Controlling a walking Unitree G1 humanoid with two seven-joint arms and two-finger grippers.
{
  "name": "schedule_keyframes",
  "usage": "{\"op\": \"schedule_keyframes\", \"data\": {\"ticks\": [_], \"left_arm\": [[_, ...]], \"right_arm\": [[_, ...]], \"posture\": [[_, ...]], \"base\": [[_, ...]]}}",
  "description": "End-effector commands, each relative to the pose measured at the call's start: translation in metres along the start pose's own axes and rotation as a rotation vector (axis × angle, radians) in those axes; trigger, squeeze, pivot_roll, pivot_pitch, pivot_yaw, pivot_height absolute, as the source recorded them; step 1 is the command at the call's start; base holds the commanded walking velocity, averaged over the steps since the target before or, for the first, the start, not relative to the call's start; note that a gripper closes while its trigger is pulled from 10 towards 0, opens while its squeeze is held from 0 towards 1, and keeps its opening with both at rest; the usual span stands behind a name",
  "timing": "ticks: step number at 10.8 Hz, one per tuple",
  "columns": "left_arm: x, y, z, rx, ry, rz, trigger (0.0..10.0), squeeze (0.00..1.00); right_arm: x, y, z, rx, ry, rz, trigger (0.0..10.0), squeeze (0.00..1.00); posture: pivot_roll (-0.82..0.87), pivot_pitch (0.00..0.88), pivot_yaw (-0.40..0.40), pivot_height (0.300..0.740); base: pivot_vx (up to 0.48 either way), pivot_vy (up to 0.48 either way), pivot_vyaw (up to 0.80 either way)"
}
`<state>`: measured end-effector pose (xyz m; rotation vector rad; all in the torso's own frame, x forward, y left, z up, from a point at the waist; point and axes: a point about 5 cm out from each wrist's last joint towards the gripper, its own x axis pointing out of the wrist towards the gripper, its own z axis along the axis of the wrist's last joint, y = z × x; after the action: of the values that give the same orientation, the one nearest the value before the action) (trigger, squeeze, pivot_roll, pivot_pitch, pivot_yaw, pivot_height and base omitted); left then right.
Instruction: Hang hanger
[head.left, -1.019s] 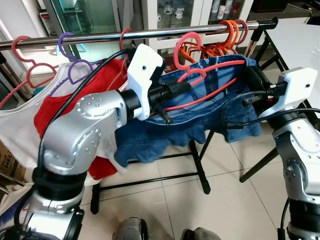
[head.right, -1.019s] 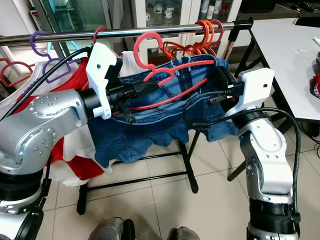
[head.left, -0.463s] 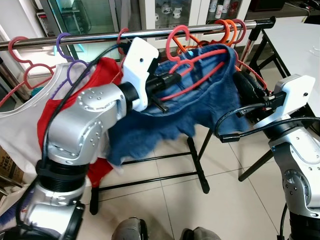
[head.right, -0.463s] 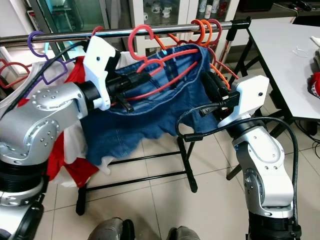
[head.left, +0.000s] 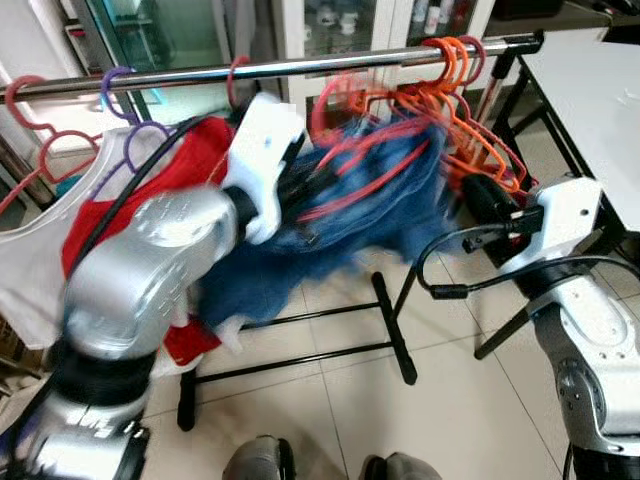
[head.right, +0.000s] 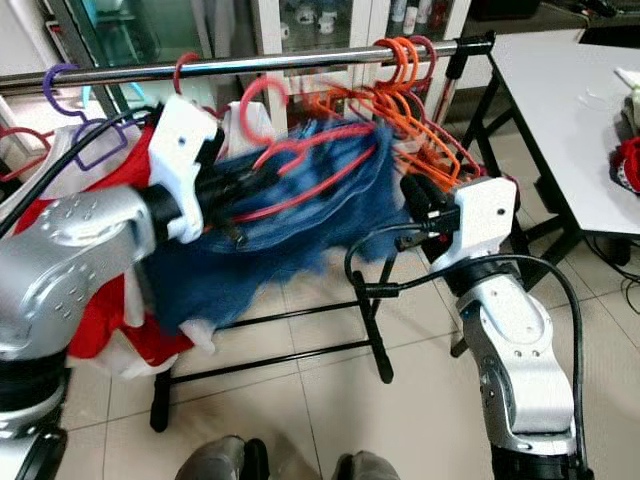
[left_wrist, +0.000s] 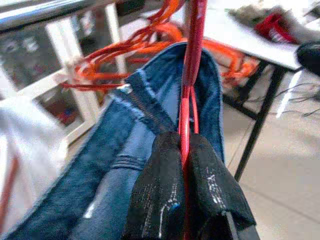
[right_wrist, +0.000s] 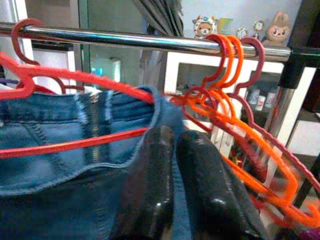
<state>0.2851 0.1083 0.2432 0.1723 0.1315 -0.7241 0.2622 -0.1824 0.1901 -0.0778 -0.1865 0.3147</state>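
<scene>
Left wrist view: left gripper (left_wrist: 184, 150) fingers clenched on the red hanger (left_wrist: 192, 65) carrying denim shorts (left_wrist: 125, 150).
Hook to rail: hook (head.right: 256, 100) sits just below the rail (head.right: 300, 60), long axis running along it.
Right gripper (right_wrist: 172, 150): fingers slightly open, just clear of the shorts' waistband.

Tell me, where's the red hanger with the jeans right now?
The red hanger is held up just under the rail, near its middle, pinched in the left gripper, with the orange hangers to its right. The jeans drape from it.
</scene>
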Motion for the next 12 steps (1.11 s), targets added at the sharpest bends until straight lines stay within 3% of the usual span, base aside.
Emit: {"op": "schedule_keyframes", "data": {"ticks": [1, 3, 4, 5, 7, 10, 12], "left_arm": [[-0.011, 0.002, 0.003, 0.003, 0.006, 0.070, 0.0, 0.00], [-0.007, 0.004, -0.008, -0.039, 0.025, 0.179, 0.0, 0.00], [0.000, 0.010, -0.011, -0.060, 0.010, 0.256, 0.0, 0.00], [0.018, 0.023, -0.013, -0.090, -0.022, 0.369, 0.0, 0.00], [0.022, 0.035, -0.017, -0.119, -0.028, 0.457, 0.0, 0.00], [0.043, 0.042, -0.009, -0.084, -0.088, 0.463, 0.0, 0.00], [0.047, 0.042, -0.006, -0.083, -0.069, 0.445, 0.0, 0.00]], "right_arm": [[-0.002, 0.006, 0.001, -0.004, 0.008, 0.019, 10.0, 1.00], [-0.002, 0.014, -0.007, -0.001, 0.071, 0.065, 10.0, 1.00], [-0.003, 0.019, -0.014, -0.005, 0.134, 0.098, 10.0, 0.65], [-0.005, 0.025, -0.028, -0.028, 0.213, 0.093, 10.0, 0.00], [-0.006, 0.029, -0.030, -0.021, 0.231, 0.080, 10.0, 0.00], [-0.006, 0.034, -0.032, -0.013, 0.258, 0.104, 10.0, 0.00], [-0.009, 0.028, -0.031, -0.040, 0.266, 0.076, 10.0, 0.00]], "posture": [[0.03, 0.061, 0.032, 0.740], [0.04, 0.060, 0.024, 0.740], [0.03, 0.061, 0.023, 0.740], [0.02, 0.054, 0.011, 0.740], [0.00, 0.045, 0.003, 0.740], [-0.01, 0.034, -0.016, 0.740], [-0.02, 0.029, -0.005, 0.740]], "base": [[0.000, 0.000, 0.00], [0.000, 0.000, 0.00], [0.000, 0.000, 0.00], [0.000, 0.000, 0.00], [0.000, 0.000, 0.00], [0.000, 0.000, 0.00], [0.000, 0.000, 0.00]]}}
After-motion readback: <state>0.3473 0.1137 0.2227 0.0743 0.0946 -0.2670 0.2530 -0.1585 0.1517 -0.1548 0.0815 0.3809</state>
